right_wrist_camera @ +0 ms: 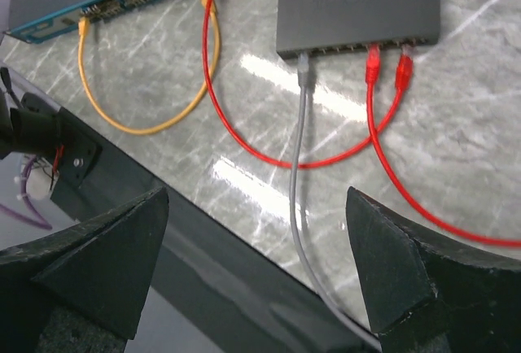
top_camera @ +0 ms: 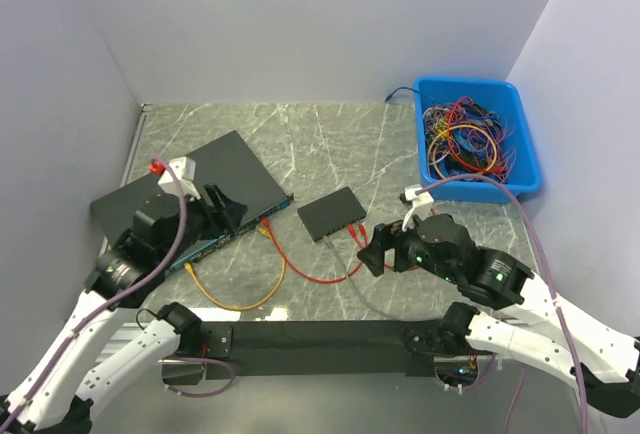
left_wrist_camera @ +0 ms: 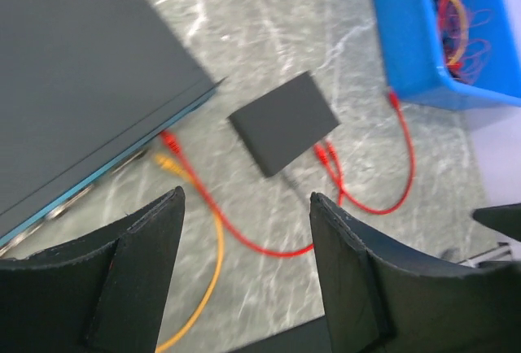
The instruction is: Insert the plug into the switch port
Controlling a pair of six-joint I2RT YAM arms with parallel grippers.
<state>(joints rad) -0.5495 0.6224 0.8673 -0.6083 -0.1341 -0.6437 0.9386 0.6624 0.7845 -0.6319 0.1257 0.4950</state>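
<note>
Both pincers stand open and empty, the left gripper hovering beside the large switch toward the desk's left edge, the right gripper spread wide above the small switch mid-desk, where the grey plug is seated in its front face beside two red plugs.

Lighting is bright and even from overhead, and shadows in the top view are faint and soft. White glare streaks lie on the tabletop in the right wrist view. The left wrist view is smeared mostly on the tabletop at left and bottom, and the near gripper fingers are sharp-edged.
</note>
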